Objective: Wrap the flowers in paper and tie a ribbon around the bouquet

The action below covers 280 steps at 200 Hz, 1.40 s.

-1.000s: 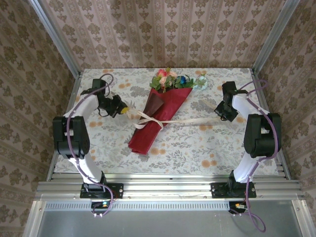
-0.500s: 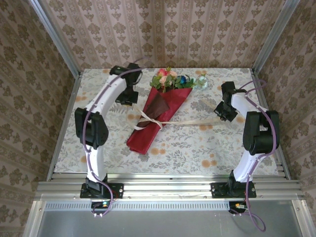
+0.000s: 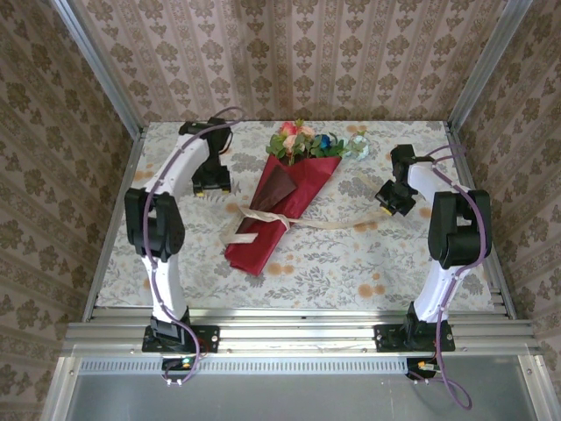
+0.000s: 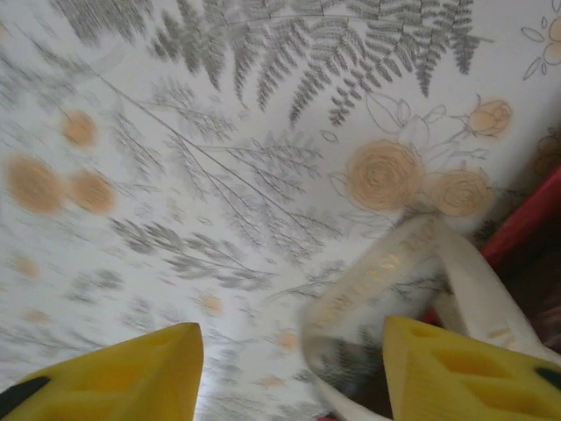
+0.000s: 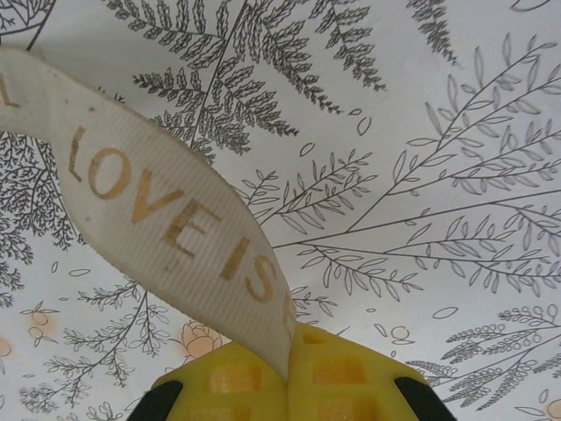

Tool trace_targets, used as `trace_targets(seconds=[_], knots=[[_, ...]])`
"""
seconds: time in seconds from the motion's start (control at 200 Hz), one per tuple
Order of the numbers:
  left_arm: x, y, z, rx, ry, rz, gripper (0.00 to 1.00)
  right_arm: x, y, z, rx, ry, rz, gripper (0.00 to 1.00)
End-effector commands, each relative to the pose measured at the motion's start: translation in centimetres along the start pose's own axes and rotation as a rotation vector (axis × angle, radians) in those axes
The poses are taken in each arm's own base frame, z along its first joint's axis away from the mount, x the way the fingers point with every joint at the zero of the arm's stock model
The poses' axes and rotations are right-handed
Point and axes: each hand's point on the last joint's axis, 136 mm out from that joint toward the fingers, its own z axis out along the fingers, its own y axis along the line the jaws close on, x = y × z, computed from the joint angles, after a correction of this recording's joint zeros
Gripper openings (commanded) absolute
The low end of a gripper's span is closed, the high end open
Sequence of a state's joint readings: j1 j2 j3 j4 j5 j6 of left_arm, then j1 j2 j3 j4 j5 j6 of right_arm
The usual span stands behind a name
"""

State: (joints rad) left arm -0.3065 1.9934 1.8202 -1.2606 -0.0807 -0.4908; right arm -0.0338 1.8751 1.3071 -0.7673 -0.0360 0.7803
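Top camera sits high behind the near edge, looking down over the whole table [image 3: 368, 263]. Both wrist cameras face down, close above it; all three share the ribbon [image 5: 175, 219].

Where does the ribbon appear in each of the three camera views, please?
Top external: the ribbon wraps the bouquet mid-table, its tail running right to the right claw.
Left wrist: lower right, the ribbon loops ahead of the open left claw, beside the red paper.
Right wrist: from upper left to bottom centre, the ribbon is pinched in the right claw.
Shared landmark: the fern-and-rose tablecloth.
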Motion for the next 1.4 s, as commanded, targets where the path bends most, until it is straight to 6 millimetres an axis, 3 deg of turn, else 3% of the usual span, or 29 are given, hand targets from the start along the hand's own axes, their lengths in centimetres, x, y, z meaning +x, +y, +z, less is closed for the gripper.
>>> trace_targets(seconds=[0.0, 0.14, 0.25, 0.47, 0.69, 0.96, 1.205, 1.305, 1.395], knots=[[2.1, -4.7, -2.9, 0.374, 0.043, -0.334, 0.6, 1.0, -0.2, -0.4, 0.003, 0.028, 0.013, 0.0], [2.5, -8.0, -1.6, 0.589, 0.094, -0.615, 0.57, 1.2, -0.4, -0.2, 0.012, 0.034, 0.006, 0.0], [2.6, -9.1, 0.4, 0.585, 0.166, -0.686, 0.58, 1.2, -0.5, -0.1, 0.012, 0.034, 0.009, 0.0], [2.7, -8.9, 3.7, 0.513, 0.221, -0.727, 0.55, 1.3, -0.2, 0.2, 0.001, 0.044, 0.015, 0.0], [3.2, -7.7, 5.2, 0.427, 0.222, -0.742, 0.49, 1.2, 0.1, -0.1, -0.01, 0.043, 0.023, 0.01], [3.3, -5.7, 7.2, 0.358, 0.216, -0.733, 0.48, 1.4, 0.1, -0.1, -0.011, 0.048, 0.03, 0.04], [2.2, -7.7, 8.5, 0.42, 0.238, -0.714, 0.49, 1.3, 0.2, -0.1, -0.017, 0.047, 0.032, 0.09], [2.2, -8.5, 9.0, 0.419, 0.246, -0.704, 0.4, 1.4, 0.2, -0.2, -0.016, 0.046, 0.031, 0.11], [2.8, -8.9, 9.6, 0.418, 0.267, -0.703, 0.23, 1.4, 0.2, -0.6, -0.017, 0.04, 0.027, 0.26]])
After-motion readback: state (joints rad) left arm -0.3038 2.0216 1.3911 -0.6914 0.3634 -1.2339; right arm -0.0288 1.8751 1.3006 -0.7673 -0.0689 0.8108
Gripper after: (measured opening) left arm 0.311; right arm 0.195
